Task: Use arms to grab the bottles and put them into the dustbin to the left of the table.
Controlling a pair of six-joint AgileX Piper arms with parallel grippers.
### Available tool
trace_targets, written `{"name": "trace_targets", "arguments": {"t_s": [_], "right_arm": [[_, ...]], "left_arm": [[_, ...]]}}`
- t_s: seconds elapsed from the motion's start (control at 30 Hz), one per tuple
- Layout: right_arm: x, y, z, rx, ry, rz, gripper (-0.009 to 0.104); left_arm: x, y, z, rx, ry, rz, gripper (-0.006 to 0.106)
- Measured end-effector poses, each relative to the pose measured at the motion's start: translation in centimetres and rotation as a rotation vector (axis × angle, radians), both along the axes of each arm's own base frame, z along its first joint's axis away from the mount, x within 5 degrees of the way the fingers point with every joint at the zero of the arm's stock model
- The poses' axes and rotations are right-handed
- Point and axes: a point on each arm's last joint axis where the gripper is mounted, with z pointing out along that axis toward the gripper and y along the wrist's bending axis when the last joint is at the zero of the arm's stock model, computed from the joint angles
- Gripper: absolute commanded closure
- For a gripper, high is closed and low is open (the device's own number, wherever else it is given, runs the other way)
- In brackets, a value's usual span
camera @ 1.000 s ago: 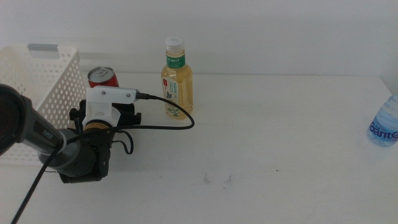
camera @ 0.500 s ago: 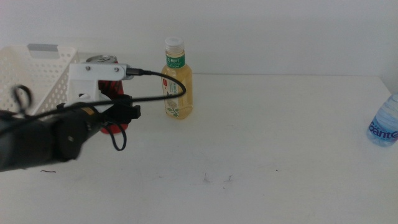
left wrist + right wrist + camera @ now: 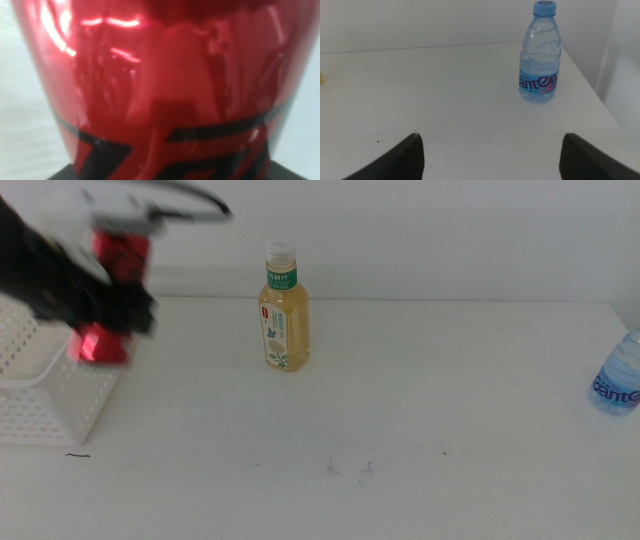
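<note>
In the middle view my left gripper point(image 3: 105, 305), blurred with motion, is shut on the slim red soda can point(image 3: 98, 345). It holds the can in the air, tilted, over the right wall of the white dustbin point(image 3: 45, 415). The left wrist view is filled by the red can point(image 3: 160, 85). The yellow tea bottle point(image 3: 285, 310) stands upright at mid-table. The clear water bottle point(image 3: 616, 378) stands at the far right edge. In the right wrist view my right gripper point(image 3: 495, 160) is open, well short of the water bottle point(image 3: 540, 55).
The white table point(image 3: 400, 430) has a few tiny dark marks near its front. In the right wrist view the table's edge point(image 3: 600, 95) runs close beside the water bottle. The right arm is out of the middle view.
My left arm has lifted the red can off the table and swung it up and left, from beside the dustbin to above its right wall. The two bottles have not moved.
</note>
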Motion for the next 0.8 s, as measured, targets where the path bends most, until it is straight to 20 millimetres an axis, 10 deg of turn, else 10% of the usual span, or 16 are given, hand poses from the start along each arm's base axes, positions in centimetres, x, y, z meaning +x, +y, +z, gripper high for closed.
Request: {"name": "trace_targets", "arguments": {"t_s": [0.2,0.6,0.8], "right_arm": [[0.0,0.0,0.0,0.0,0.0,0.0,0.008],[0.0,0.0,0.0,0.0,0.0,0.0,0.008],[0.0,0.0,0.0,0.0,0.0,0.0,0.008]], "left_arm": [[3.8,6.7,4.1,0.127,0.043,0.088,0.102],[10.3,14.9,-3.2,0.174,0.229,0.174,0.097],[11.7,15.5,-6.9,0.173,0.287,0.168,0.046]]}}
